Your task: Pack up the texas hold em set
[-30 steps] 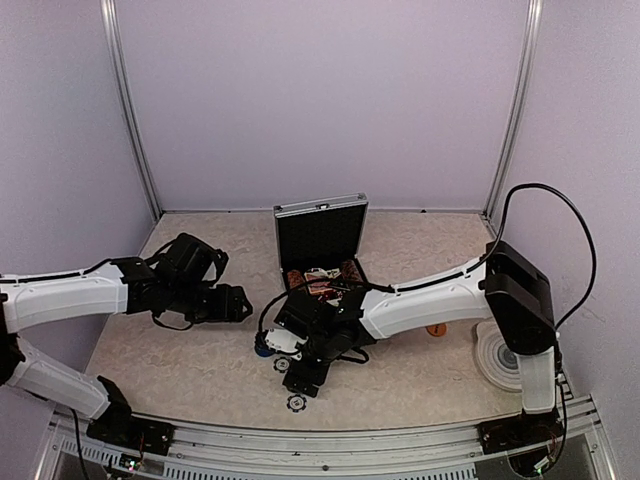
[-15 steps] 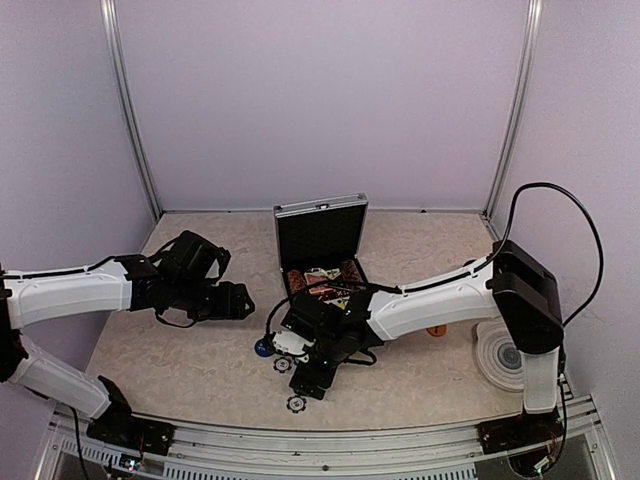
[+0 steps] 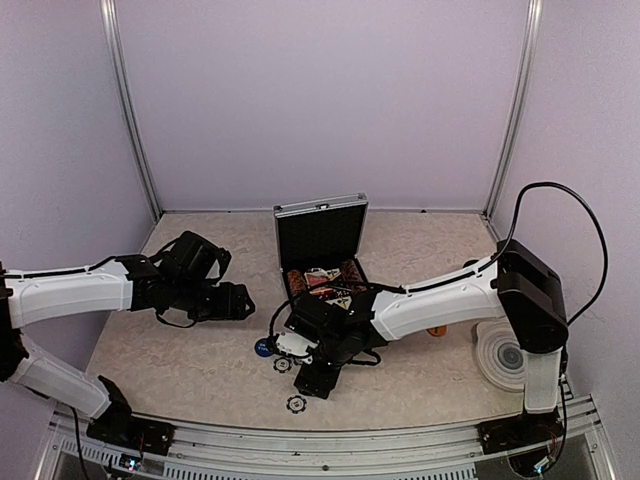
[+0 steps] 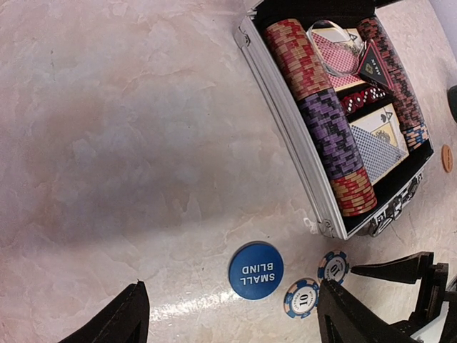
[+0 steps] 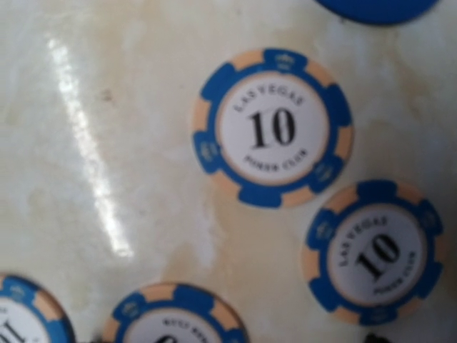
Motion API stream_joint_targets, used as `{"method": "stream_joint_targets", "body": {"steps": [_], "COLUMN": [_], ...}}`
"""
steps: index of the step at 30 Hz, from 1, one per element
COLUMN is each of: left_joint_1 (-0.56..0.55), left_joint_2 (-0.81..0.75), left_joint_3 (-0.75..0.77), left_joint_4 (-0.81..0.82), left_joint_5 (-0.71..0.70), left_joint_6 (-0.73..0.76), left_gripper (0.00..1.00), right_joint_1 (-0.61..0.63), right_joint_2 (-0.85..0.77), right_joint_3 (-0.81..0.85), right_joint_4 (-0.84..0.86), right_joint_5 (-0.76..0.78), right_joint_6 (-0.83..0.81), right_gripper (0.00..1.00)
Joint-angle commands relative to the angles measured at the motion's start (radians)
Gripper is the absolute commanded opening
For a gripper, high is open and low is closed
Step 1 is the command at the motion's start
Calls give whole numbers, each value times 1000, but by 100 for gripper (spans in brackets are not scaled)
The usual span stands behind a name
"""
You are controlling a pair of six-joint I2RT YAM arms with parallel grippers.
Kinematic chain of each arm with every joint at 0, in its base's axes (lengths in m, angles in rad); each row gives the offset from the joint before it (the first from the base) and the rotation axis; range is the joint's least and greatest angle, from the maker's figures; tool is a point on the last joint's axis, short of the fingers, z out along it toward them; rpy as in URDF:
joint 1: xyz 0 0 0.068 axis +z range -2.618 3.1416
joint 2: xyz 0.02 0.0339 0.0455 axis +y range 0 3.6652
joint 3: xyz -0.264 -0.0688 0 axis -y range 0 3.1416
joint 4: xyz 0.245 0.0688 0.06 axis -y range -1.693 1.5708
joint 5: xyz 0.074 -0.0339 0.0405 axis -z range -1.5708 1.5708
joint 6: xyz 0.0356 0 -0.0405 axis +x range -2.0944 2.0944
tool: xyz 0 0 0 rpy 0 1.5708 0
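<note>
The right gripper (image 3: 313, 377) is down at table level among loose blue chips (image 5: 273, 127) near the desk's (image 3: 180, 370) front edge. Its jaws are apart. It should straddle one chip alone. The left gripper (image 4: 230, 314) waits with its jaws apart, and the case (image 4: 285, 136) lies open mid-desk.

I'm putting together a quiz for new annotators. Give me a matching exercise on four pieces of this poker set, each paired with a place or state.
1. round blue plastic SMALL BLIND button
2. blue-and-cream round poker chip marked 10
3. small black triangle piece
4. ribbed silver aluminium case

A. lid standing open
B. lying inside the case
C. on the table, white lettering
D. on the table, black number

Pairs: 1-C, 2-D, 3-B, 4-A
</note>
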Motion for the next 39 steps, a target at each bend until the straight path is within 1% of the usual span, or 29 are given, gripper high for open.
{"method": "stream_joint_targets", "body": {"steps": [1,9,13,14,18,24,26,30,39], "left_joint_1": [7,7,7,7,7,7,7,8,9], "left_joint_2": [8,10,8,7,10,18,18,9,-4], "left_joint_3": [26,20,17,16,17,17,19,20,21], "left_joint_4": [8,8,8,8,13,26,25,17,4], "left_joint_5": [4,-1,-6,-8,-8,-3,-2,-10,-17], "left_joint_6": [-6,-9,-7,-8,-8,-11,-11,-9,-12], "left_gripper": [80,80,80,80,80,80,80,80,80], "right_joint_1": [4,27,33,33,33,33,33,34,33], "right_joint_2": [37,75,76,75,66,66,63,52,18], "right_joint_3": [7,51,44,42,30,36,36,32,25], "right_joint_4": [-67,-92,-102,-104,-110,-107,-105,-103,-89], "right_joint_5": [-46,-28,-34,-36,-42,-30,-26,-14,0], "right_joint_6": [22,19,14,15,13,14,15,11,8], "right_gripper": [80,81,80,79,63,56,51,49,40]}}
